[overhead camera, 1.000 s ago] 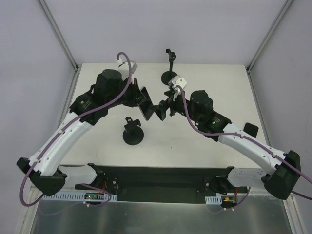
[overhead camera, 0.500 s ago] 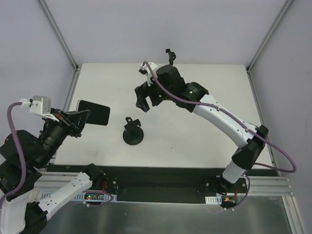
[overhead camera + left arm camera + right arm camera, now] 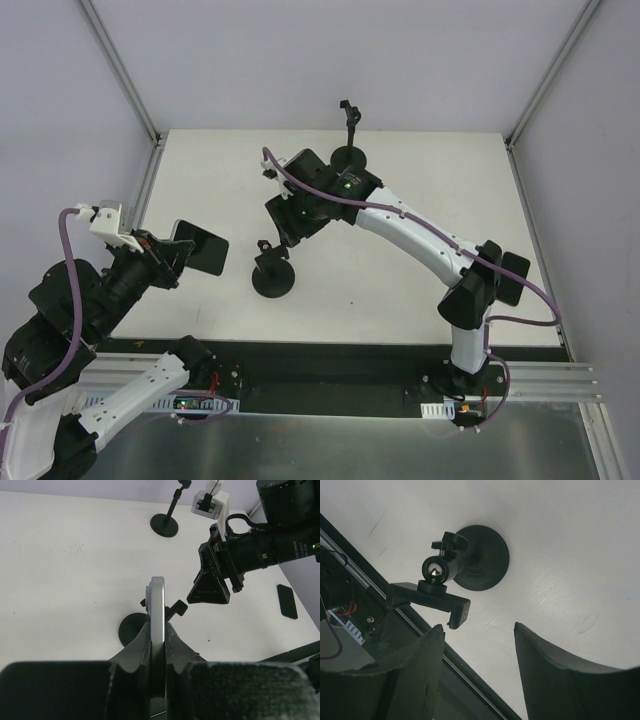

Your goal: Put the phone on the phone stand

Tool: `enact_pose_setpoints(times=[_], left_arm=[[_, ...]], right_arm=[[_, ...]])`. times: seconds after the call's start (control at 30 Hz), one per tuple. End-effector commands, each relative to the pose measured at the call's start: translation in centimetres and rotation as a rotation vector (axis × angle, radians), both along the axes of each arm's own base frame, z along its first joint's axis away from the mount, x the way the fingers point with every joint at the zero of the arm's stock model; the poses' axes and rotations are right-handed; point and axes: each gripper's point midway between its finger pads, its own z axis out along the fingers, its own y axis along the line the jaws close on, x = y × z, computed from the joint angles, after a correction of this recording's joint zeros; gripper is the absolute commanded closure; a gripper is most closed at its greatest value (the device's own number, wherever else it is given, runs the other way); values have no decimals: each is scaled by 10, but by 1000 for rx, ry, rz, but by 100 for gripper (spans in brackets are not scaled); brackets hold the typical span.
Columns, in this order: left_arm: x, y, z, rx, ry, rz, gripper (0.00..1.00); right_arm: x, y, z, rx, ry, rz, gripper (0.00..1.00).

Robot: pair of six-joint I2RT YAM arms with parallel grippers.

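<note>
The left jaws pinch the phone by one end. They hold it out sideways and edge-on to the wrist camera, lifted off the counter. The stand sits on the counter just ahead of these jaws. In the top view it is apart from the phone, not touching it.

The right jaws are partly open and hover above the stand with only bare counter between them. From their wrist camera the stand's clamp lies just beyond the tip of one finger. A second stand rises farther off, behind the right jaws. A black slab lies flat, well apart from both jaws.
</note>
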Motion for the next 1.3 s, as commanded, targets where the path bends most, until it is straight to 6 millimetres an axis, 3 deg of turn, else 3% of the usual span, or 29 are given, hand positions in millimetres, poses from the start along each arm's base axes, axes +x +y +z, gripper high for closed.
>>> enact_pose_setpoints(times=[0.0,0.3,0.33,0.37,0.43,0.8,1.03,1.27], left_arm=[[7,-13,11,-49,-26,-31,100],[14,-31,3,-62,1,-76,100],[15,-33,3,-61,4,-85,100],[15,-35,3,-63,6,-91,100],[17,-39,0,-60,13,-102,100],[23,-54,-7,-62,34,-148,100],[23,-61,-13,-57,48,-175,100],[24,-66,-17,-61,60,-192,100]], right_arm=[[-20,-4,4,-41,73,-1,38],[-29,4,-3,-63,125,20,41],[-28,4,-4,-66,123,17,44],[-28,5,-7,-73,126,19,54],[-28,7,-7,-71,135,22,64],[-23,12,-22,-112,150,19,64],[-19,17,-21,-96,136,16,74],[-18,19,-23,-97,136,22,75]])
